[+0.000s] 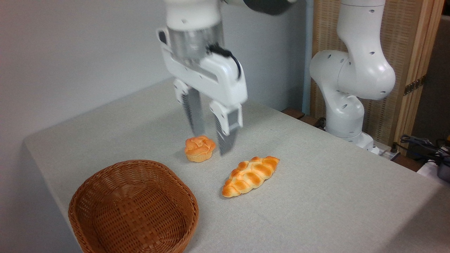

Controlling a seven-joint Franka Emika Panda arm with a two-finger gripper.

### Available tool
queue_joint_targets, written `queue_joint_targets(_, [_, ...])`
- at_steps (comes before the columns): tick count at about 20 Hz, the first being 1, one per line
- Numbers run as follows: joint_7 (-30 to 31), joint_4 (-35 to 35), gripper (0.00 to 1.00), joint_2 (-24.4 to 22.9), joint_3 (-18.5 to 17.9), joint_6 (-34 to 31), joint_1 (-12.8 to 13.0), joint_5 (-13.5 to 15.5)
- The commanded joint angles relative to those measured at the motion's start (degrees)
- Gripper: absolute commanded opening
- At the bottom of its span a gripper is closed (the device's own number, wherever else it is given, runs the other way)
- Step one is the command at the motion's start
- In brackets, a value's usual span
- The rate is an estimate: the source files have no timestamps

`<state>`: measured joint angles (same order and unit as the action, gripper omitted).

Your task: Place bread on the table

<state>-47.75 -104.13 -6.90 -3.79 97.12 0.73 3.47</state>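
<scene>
The bread (pixel 251 175), a long braided golden loaf, lies flat on the grey-beige table (pixel 316 203), right of centre, with nothing touching it. My gripper (pixel 212 141) hangs well above the table, up and to the left of the loaf, fingers pointing down. It is open and empty, with a clear gap between the two fingers. The picture of the gripper is blurred by motion.
A small round orange bun (pixel 199 148) sits on the cloth just behind the gripper's fingers. An empty brown wicker basket (pixel 133 209) stands at the front left corner. The arm's white base (pixel 346 88) rises at the back right, cables beyond it.
</scene>
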Motion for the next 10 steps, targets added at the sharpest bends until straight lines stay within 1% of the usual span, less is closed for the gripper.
queue_joint_targets(1, [7.32, 5.95, 1.0, 1.01, 5.62, -1.84, -0.11, 0.4])
queue_joint_targets(4, [7.23, 8.77, 1.0, 1.44, 6.16, -3.95, -0.29, 0.66])
queue_joint_targets(7, [7.93, 8.95, 1.0, 1.97, 7.13, -4.04, -0.29, 0.58])
queue_joint_targets(10, [9.34, 9.04, 1.0, 2.5, 7.13, -4.04, -0.2, 0.4])
